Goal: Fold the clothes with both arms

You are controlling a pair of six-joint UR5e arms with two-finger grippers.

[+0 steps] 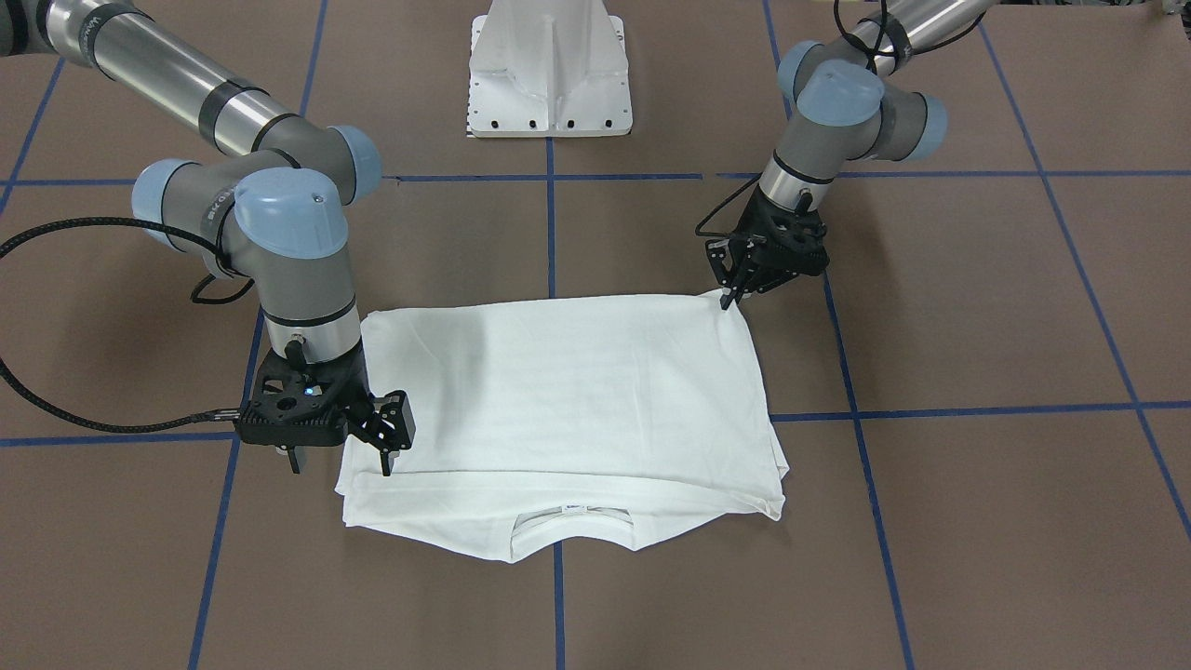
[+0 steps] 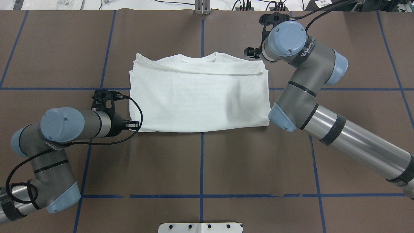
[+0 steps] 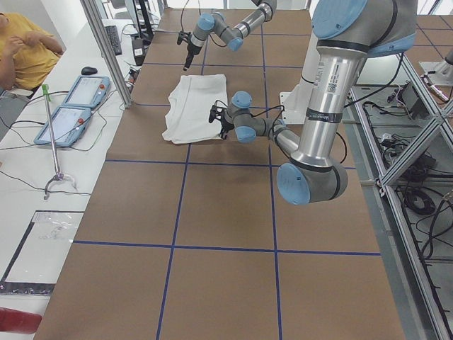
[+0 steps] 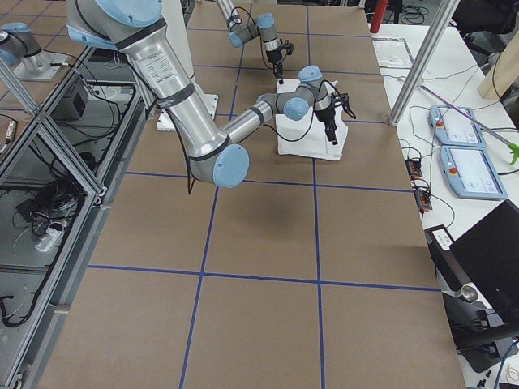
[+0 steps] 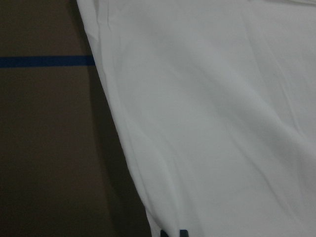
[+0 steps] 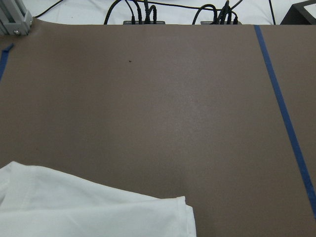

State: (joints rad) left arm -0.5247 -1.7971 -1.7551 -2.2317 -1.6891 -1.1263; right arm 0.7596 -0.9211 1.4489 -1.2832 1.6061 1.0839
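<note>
The white T-shirt lies flat on the brown table, folded into a rectangle. Its ribbed collar and small neck label face the operators' side, and no black text shows. It also shows in the overhead view. My left gripper leans onto the shirt's corner nearest the robot. Its fingers are together, pinching the slightly raised cloth. My right gripper stands over the opposite side's far corner, fingers spread apart and holding nothing. The left wrist view is mostly filled with cloth. The right wrist view shows a shirt corner.
The white pedestal stands at the robot's side of the table. Blue tape lines cross the brown cover. Black cables trail from the right wrist. Control tablets and a seated person are beside the table.
</note>
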